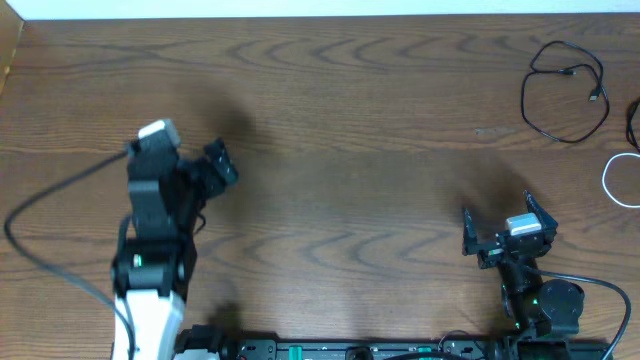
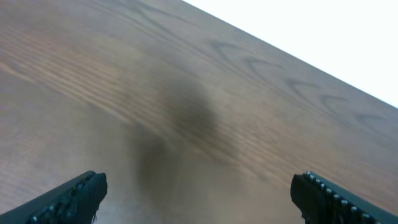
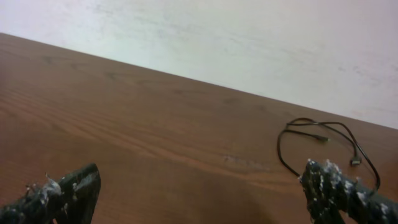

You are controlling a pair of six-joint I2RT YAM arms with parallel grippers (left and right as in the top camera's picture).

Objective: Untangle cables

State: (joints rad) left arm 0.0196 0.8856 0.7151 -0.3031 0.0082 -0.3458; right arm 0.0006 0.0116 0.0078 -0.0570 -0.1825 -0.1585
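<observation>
Brown wood-grain bench point(image 1: 350, 120), pale wall behind. Black cable point(image 1: 524, 100) lies loosely looped at the far right, white cable point(image 1: 605, 180) near it at the right edge. Left end effector point(image 1: 222, 163) and right end effector point(image 1: 498, 212) both have fingers spread apart, holding nothing.

Brown wood-grain tabletop point(image 1: 330, 100), smooth, with a soft matt sheen. Thin black cable point(image 1: 524, 100) and white cable point(image 1: 606, 180), smooth plastic-looking sheaths. Matt black plastic on the left end effector point(image 2: 199, 196), ridged fingers point(image 2: 323, 193). Rough, pale-flecked black fingers point(image 3: 336, 186) on the right end effector point(image 3: 202, 193). Matt, faintly mottled off-white wall point(image 3: 249, 43).
</observation>
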